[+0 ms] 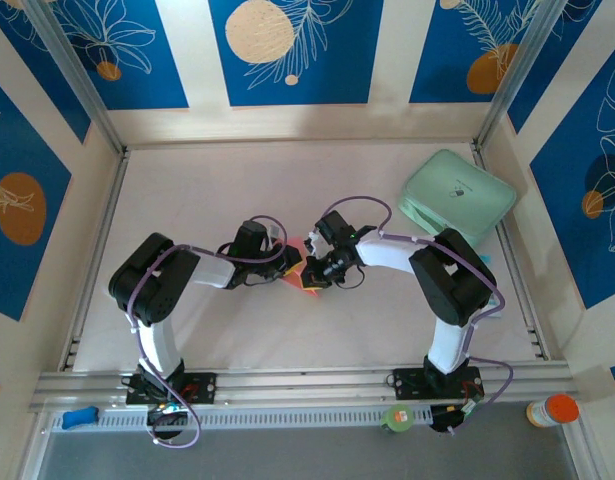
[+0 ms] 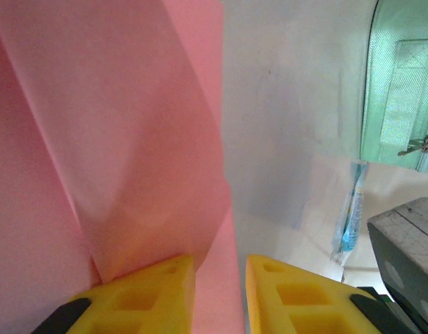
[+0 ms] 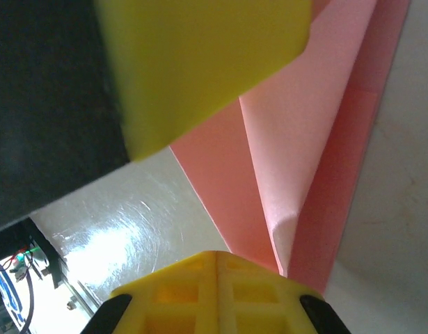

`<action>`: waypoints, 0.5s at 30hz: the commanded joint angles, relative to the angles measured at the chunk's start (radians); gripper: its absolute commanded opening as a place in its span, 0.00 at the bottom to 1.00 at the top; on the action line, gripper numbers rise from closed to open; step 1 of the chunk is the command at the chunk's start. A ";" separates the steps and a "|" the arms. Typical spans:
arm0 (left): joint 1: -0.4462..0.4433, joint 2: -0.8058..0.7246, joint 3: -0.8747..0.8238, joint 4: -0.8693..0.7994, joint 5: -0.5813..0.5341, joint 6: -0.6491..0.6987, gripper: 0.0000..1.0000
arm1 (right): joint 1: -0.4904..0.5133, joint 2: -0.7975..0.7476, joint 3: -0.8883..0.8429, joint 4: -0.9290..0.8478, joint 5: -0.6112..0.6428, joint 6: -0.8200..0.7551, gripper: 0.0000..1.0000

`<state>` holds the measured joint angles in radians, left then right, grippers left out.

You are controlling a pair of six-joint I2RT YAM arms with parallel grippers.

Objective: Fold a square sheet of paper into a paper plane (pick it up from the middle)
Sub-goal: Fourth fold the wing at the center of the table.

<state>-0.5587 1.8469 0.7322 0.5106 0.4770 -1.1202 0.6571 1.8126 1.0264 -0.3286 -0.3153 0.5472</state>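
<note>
Jaws of both arms work the paper plane point(image 1: 295, 272) mid-table.

**Salmon pink, yellow and mint on a pale table**

The square sheet of paper point(image 2: 130, 139) is showing salmon pink between yellow fingers point(image 2: 151, 296). The pad point(image 1: 457, 195) is glowing mint green on the off-white table point(image 1: 217, 190). Blue wall panels point(image 1: 287, 50) are carrying white leaves and cream-orange discs.

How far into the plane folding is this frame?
Mid-fold. Done: the pink paper already shows creases and overlapping layers. In hand: the left gripper rests on it, and the right gripper works it beside it. Left: no narrow finished dart shape is visible yet.
</note>
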 commanded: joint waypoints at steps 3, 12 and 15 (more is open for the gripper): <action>-0.005 0.024 -0.011 -0.133 -0.064 0.025 0.27 | -0.010 0.024 -0.010 0.003 0.001 0.014 0.05; -0.006 0.025 -0.008 -0.163 -0.075 0.028 0.27 | -0.018 0.026 -0.031 -0.007 0.018 0.016 0.04; -0.005 0.028 -0.007 -0.169 -0.077 0.028 0.27 | -0.019 0.024 -0.037 -0.009 0.022 0.016 0.04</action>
<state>-0.5591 1.8469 0.7433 0.4847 0.4728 -1.1179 0.6434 1.8244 1.0042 -0.3252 -0.2951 0.5552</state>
